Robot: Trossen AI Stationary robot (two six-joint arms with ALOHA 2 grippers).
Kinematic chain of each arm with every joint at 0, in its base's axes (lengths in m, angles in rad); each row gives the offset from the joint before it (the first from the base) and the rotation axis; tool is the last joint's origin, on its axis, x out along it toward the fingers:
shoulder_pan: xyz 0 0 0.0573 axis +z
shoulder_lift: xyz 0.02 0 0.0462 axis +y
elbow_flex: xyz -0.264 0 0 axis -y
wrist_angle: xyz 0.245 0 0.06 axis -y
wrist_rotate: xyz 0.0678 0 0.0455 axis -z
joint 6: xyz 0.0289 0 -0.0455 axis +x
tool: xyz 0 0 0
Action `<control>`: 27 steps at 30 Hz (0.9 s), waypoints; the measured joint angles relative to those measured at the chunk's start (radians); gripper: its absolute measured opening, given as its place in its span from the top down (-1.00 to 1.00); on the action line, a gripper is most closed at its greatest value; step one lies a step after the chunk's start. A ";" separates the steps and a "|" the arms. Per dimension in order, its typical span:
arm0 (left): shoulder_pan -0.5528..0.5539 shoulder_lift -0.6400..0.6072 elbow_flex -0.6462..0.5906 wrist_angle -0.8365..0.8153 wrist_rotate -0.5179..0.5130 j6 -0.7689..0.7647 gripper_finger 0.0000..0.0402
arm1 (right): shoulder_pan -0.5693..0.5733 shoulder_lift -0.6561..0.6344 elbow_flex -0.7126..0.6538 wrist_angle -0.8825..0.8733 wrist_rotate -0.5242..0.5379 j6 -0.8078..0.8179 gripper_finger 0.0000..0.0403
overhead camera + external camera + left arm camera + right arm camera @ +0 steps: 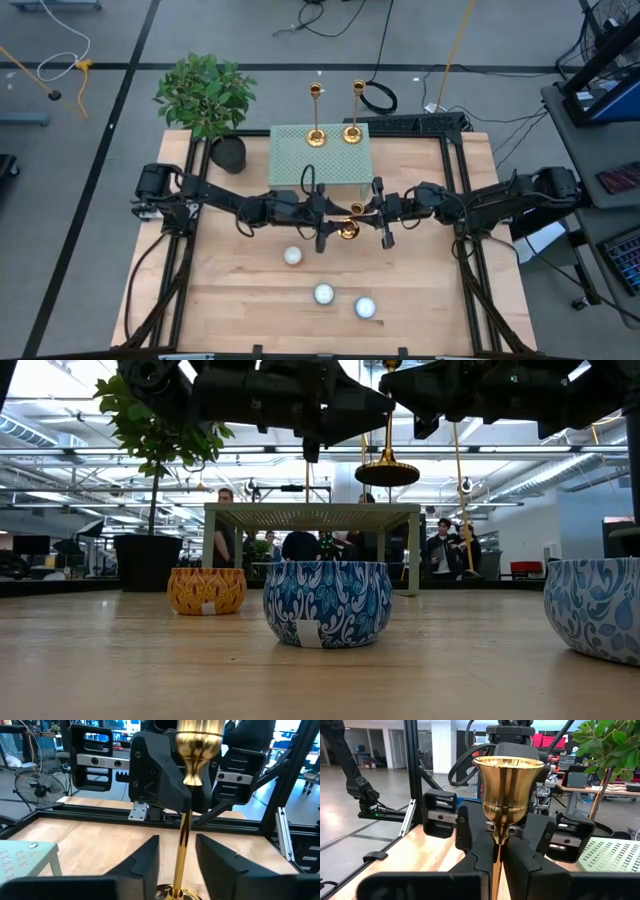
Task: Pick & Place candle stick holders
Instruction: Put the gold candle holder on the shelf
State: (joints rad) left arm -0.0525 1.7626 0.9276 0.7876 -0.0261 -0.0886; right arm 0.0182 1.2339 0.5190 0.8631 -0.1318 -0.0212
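One gold candle stick holder (349,229) hangs in the air at the table's middle, between my two grippers. Its round base (387,473) is well clear of the tabletop. My right gripper (498,857) is shut on its stem. My left gripper (177,847) is open, its fingers on either side of the lower stem (182,845) with a gap on each side. Two more gold holders (316,136) (352,132) stand on their bases on a pale green perforated stand (320,165). My right gripper pinches the holder's thin stem (497,862) between its two fingers, just below the cup top (507,785). The fingers come in level from the table's right side and lie across the stem. The holder stays upright, lifted clear of the table.
Three white glowing tealights in patterned tins (292,256) (323,294) (365,307) stand on the near half of the wooden table; in the low view they show as an orange tin (206,590) and blue tins (327,603). A potted plant (207,95) stands at the far left.
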 joint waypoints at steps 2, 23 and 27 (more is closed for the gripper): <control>0.001 0.000 0.000 -0.001 0.000 -0.003 0.49 | 0.000 0.000 0.000 0.000 0.000 0.000 0.91; -0.005 -0.001 0.030 0.024 -0.001 0.060 0.44 | 0.000 -0.001 0.000 0.006 -0.001 -0.002 0.91; -0.005 0.024 0.050 0.025 -0.001 0.053 0.32 | 0.001 0.000 0.000 0.007 -0.001 -0.002 0.91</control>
State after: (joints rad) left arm -0.0574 1.7866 0.9771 0.8128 -0.0269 -0.0360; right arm 0.0189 1.2335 0.5186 0.8702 -0.1331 -0.0231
